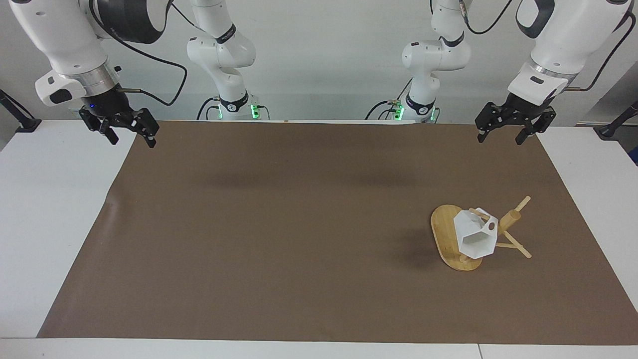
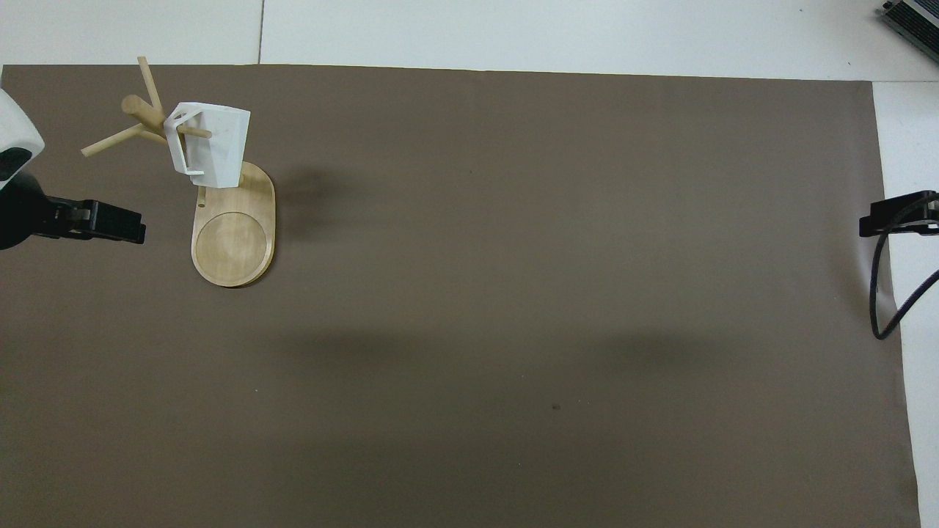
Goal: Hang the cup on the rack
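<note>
The white faceted cup hangs by its handle on a peg of the bamboo rack, which stands toward the left arm's end of the table. In the overhead view the cup sits on a peg above the rack's oval base. My left gripper is open and empty, raised over the mat's side edge at the left arm's end, well clear of the rack; it also shows in the overhead view. My right gripper is open and empty, waiting raised over the mat's side edge at the right arm's end.
A brown mat covers most of the white table. A black cable hangs by the right gripper. A dark object lies at the table's corner farthest from the robots.
</note>
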{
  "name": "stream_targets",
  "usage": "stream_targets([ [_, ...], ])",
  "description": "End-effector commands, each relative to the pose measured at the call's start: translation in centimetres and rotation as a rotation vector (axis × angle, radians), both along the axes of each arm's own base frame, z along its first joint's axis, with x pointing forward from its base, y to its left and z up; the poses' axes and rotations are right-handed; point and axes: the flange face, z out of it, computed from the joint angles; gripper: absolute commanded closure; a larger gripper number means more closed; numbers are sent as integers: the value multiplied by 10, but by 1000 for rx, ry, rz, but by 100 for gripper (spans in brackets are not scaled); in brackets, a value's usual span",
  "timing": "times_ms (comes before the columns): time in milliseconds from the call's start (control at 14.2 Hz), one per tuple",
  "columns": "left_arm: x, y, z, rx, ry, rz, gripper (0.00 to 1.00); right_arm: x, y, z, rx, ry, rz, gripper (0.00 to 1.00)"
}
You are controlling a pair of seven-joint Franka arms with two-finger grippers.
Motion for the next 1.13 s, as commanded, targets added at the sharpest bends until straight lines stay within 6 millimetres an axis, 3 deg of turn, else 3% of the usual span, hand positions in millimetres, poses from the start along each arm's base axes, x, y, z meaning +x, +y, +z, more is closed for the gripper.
stream_targets([
  [0, 2, 8, 4, 20, 29, -4, 0, -7, 0, 1, -4, -2, 15, 0],
  [494, 1, 28, 3, 5, 40, 47, 0, -8, 0, 2, -4, -4, 15, 0],
  [1058, -3, 34, 0, 9, 60, 53, 0, -8, 0, 2, -4, -4, 15, 0],
])
